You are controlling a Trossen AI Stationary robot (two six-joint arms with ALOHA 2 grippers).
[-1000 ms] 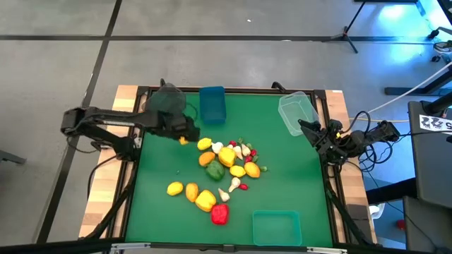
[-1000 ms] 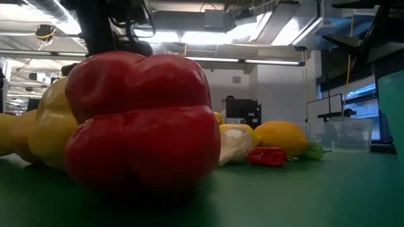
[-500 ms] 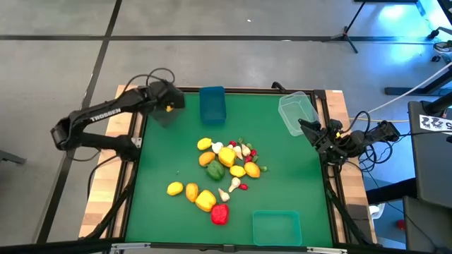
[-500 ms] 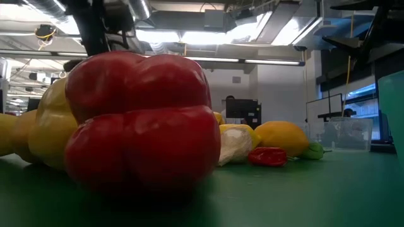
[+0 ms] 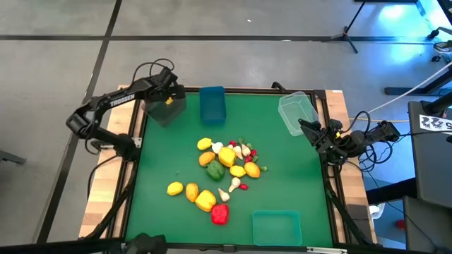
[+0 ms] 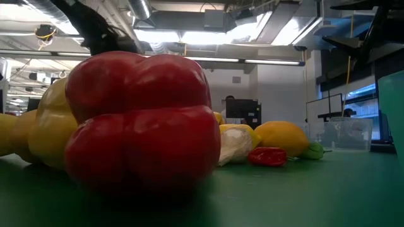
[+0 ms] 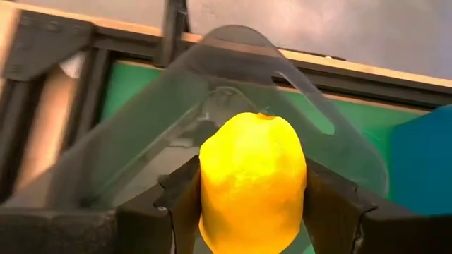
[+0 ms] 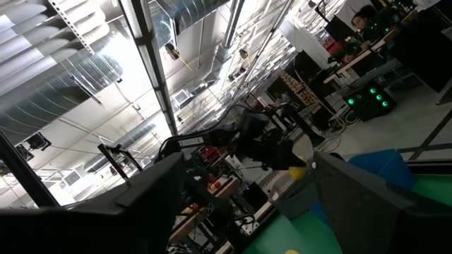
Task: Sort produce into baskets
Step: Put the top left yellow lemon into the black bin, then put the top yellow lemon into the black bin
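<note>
My left gripper [image 5: 169, 100] is at the table's far left corner, shut on a yellow round fruit [image 7: 253, 169] above the mouth of the dark grey translucent basket [image 5: 164, 113]. The blue basket [image 5: 212, 104] stands beside it, the clear basket [image 5: 296, 111] at the far right, the teal basket [image 5: 277, 227] at the near edge. The rest of the produce [image 5: 222, 169] lies in a loose heap mid-table, with a red pepper [image 6: 139, 120] nearest the low camera. My right gripper [image 5: 311, 129] waits open at the right edge. My left gripper pinches the yellow fruit by two opposite sides [image 7: 212, 190] between its two fingers [image 7: 180, 201]. The fingers slant down from the table's left side. The fruit is lifted clear, hanging over the dark grey basket's open top [image 7: 212, 99].
The table's dark frame rail [image 5: 134, 134] and wooden border run close by the grey basket. The green mat [image 5: 296, 183] is bare between the heap and the right edge. Beyond the table the low view shows a room with desks and monitors.
My left gripper has swung from beside the produce heap toward the table's far left corner, carrying the yellow fruit clear of the mat, and now stands over the dark grey basket. It has turned about as it went. The heap has not moved.
</note>
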